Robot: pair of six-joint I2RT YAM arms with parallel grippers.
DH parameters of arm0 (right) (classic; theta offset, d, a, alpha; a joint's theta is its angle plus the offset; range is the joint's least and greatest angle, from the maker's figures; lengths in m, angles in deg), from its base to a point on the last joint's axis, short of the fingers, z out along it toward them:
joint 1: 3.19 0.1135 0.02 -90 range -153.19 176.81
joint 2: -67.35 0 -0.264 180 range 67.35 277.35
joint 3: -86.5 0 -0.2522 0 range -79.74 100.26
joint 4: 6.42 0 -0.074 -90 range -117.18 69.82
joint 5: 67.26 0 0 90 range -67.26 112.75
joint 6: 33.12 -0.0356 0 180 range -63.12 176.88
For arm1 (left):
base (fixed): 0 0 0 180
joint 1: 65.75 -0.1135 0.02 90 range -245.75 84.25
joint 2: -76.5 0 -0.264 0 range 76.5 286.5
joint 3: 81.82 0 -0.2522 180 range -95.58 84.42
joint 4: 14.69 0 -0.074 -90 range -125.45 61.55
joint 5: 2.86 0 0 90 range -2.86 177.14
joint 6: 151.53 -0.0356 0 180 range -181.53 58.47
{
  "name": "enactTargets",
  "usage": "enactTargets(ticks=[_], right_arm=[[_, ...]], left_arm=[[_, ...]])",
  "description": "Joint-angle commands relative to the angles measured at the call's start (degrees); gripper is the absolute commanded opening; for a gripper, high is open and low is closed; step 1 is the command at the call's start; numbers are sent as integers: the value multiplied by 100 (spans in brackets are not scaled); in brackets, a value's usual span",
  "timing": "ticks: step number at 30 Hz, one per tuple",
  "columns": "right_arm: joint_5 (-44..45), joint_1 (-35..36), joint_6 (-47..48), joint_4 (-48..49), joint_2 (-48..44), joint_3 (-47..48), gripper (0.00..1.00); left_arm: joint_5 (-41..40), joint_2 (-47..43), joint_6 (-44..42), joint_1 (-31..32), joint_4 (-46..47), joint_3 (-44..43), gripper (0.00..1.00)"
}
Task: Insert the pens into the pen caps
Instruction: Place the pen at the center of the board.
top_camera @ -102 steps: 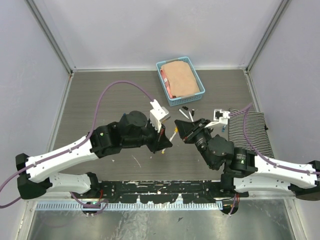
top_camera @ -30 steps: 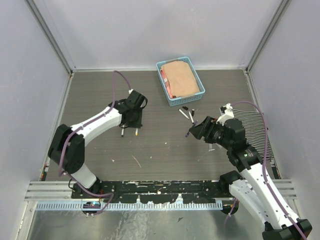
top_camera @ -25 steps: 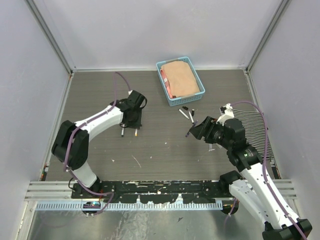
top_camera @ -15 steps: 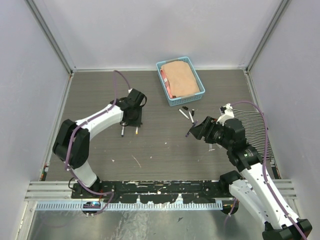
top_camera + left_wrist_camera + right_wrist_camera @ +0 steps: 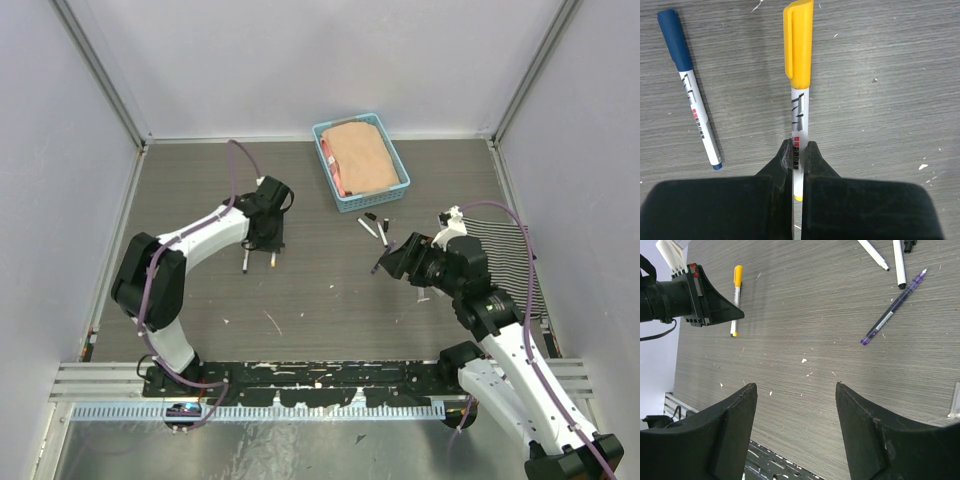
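Grey table [image 5: 200,180], pens [image 5: 892,310], blue basket [image 5: 372,201], striped cloth [image 5: 510,255]

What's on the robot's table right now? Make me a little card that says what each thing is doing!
left gripper: shut on the yellow-capped pen, pinching its white barrel
blue-capped pen: lying loose beside the held pen, cap on
right gripper: open, holding nothing
purple pen: lying on the table ahead of the right gripper
white pens: two, lying just past the purple pen
blue basket: at the far side, with a tan cloth inside
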Motion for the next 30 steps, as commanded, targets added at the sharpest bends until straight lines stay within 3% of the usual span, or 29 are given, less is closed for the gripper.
enactTargets(ticks=[1, 30], right_arm=[[28, -9, 133, 111, 1, 146, 69], [46, -9, 178, 30, -18, 98, 69]], left_arm=[[-190, 130, 89, -79, 20, -159, 0], [-506, 815, 79, -425, -136, -218, 0]])
